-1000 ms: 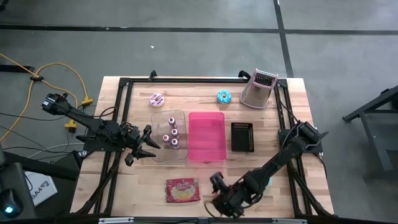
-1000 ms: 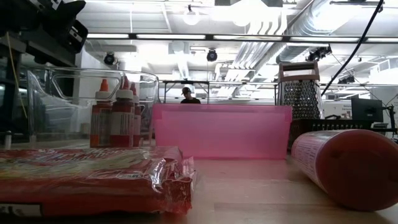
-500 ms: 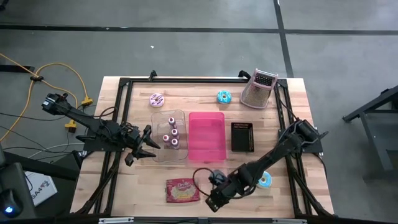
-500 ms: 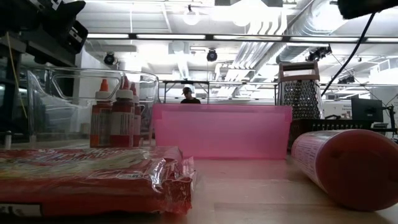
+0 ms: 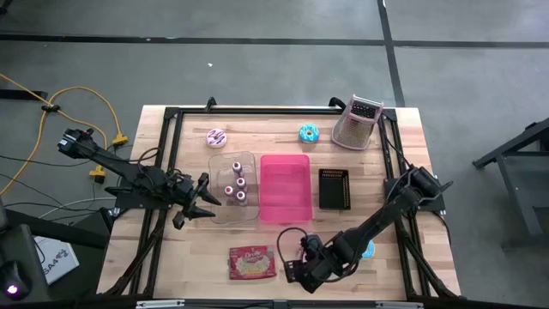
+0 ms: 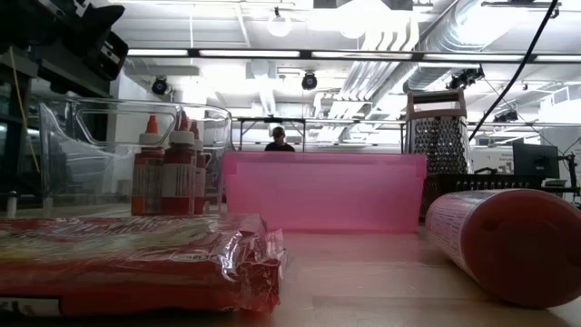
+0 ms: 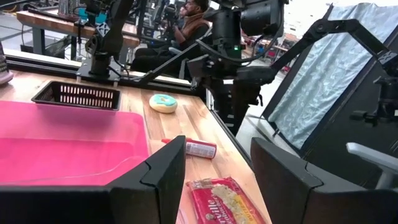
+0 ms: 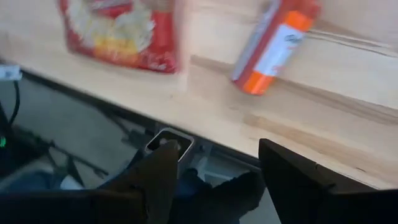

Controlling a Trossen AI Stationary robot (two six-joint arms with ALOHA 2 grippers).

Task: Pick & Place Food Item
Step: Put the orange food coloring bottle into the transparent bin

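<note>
A red snack packet lies flat near the table's front edge; it also shows in the low view, the left wrist view and the right wrist view. An orange-and-white tube lies on its side just right of the packet, and shows in the low view too. My right gripper is open and empty above the front edge, between packet and tube. My left gripper is open and empty beside the clear container.
A pink bin stands mid-table, with a black basket to its right. The clear container holds small bottles. A blue donut lies front right. A pink donut, another blue donut and a grater sit at the far edge.
My right gripper has turned almost in place above the front edge. The packet and the tube have stayed where they were.
</note>
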